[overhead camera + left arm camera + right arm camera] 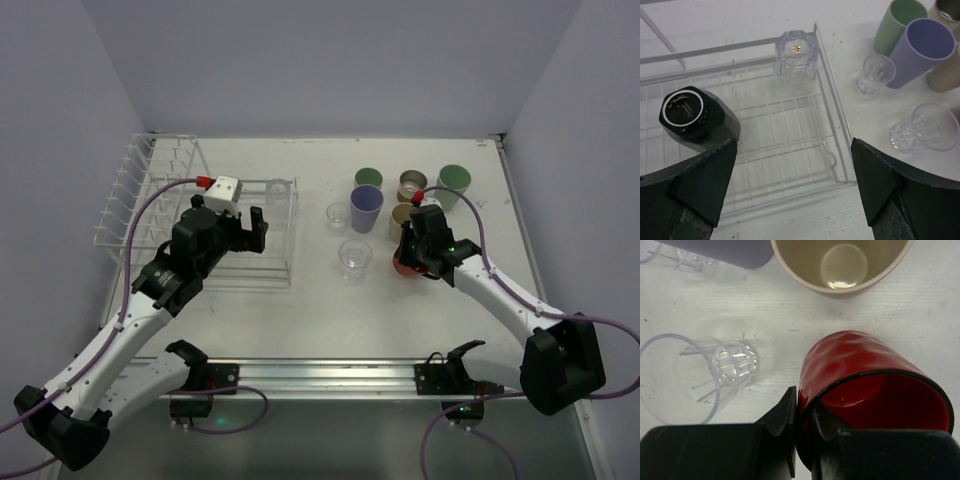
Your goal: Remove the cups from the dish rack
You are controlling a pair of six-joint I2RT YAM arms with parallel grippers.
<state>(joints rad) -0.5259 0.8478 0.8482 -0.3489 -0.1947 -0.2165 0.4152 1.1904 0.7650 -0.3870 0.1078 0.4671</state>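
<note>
Placement step: right gripper [796, 405] pinches glossy red cup [855, 360] by rim, release likely next; left gripper [794, 150], jaws wide, hovers over faceted black cup [695, 117] in white wire dish rack [832, 115].

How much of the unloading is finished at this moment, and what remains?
Mostly done: seven cups, like the lavender cup, stand on the table beside the dish rack. In hand: the right fingers are shut on the wall of the red cup. Remaining: a black cup and a clear cup sit in the rack, below the open left fingers.

Two cups [795, 57] in dish rack [150, 205], left, other cups [366, 208] on table [300, 320], right
</note>
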